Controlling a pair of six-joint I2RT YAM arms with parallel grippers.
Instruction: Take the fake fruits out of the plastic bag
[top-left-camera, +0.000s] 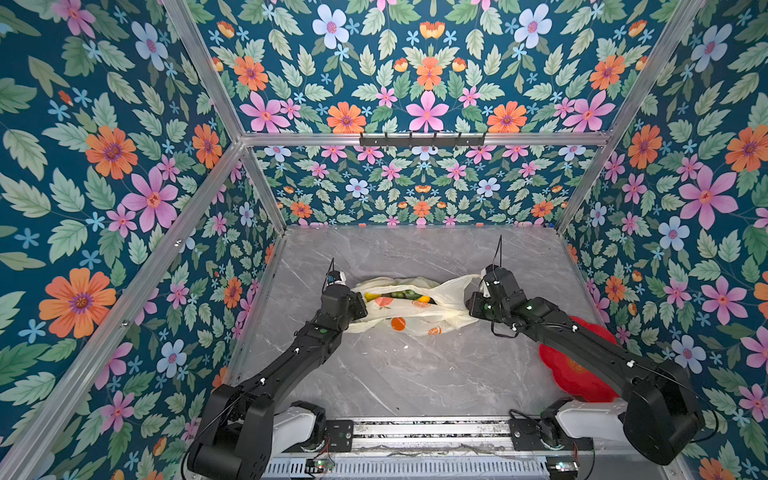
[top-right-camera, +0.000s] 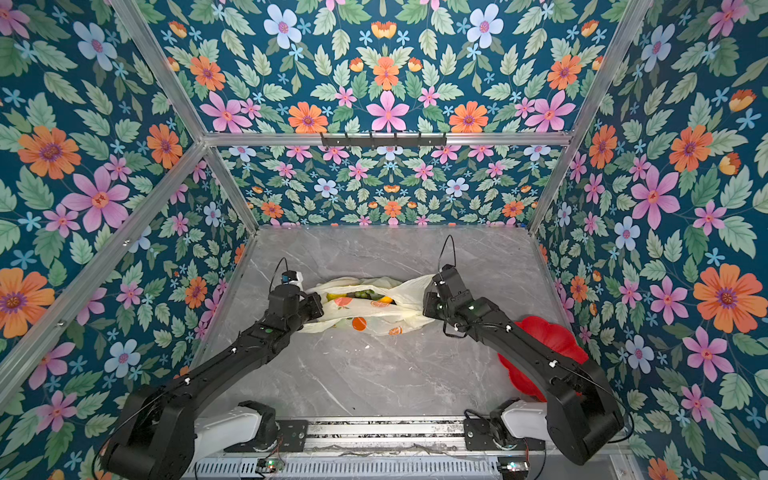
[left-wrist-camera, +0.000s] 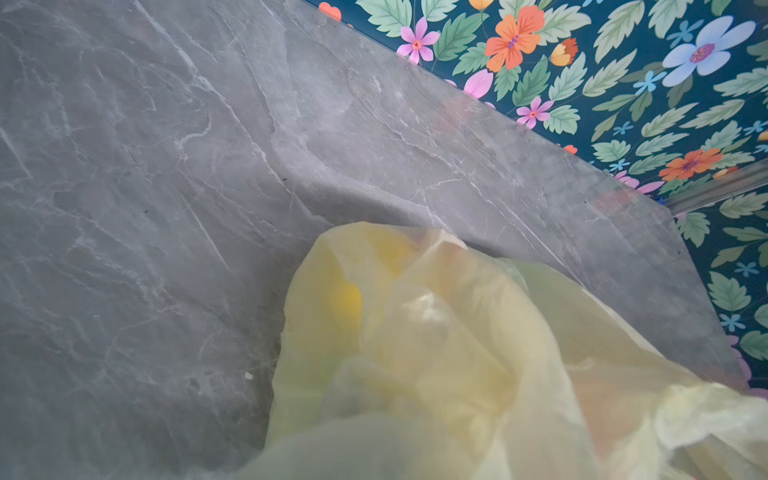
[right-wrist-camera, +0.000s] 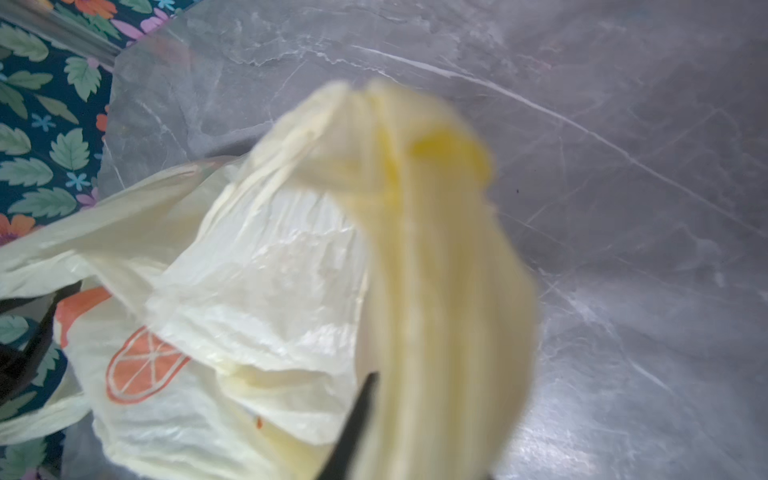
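Plastic bag (top-left-camera: 409, 318) lies slumped on the table (top-left-camera: 415, 374), just past centre toward 12 o'clock, with its mouth open on top. The fake fruits (top-left-camera: 399, 296) show inside it in yellow, green and orange; none is out yet. Left tool (top-left-camera: 358, 309) is at the bag's 9 o'clock end, jaws together, apparently pinching the film, which fills the near part of the left wrist view. Right tool (top-left-camera: 473, 301) is at the 3 o'clock end, with a loop handle (right-wrist-camera: 436, 270) blurred across its one visible finger (right-wrist-camera: 357, 415); cannot tell whether it is apart or clamped. Red dish (top-left-camera: 559, 370) sits at 4 o'clock under the right arm. Judgement: the step in hand is spreading the mouth. Hold the left pinch low and firm as an anchor. Draw the handle toward 3 o'clock only until the opening is taut, since thin film slips or tears.
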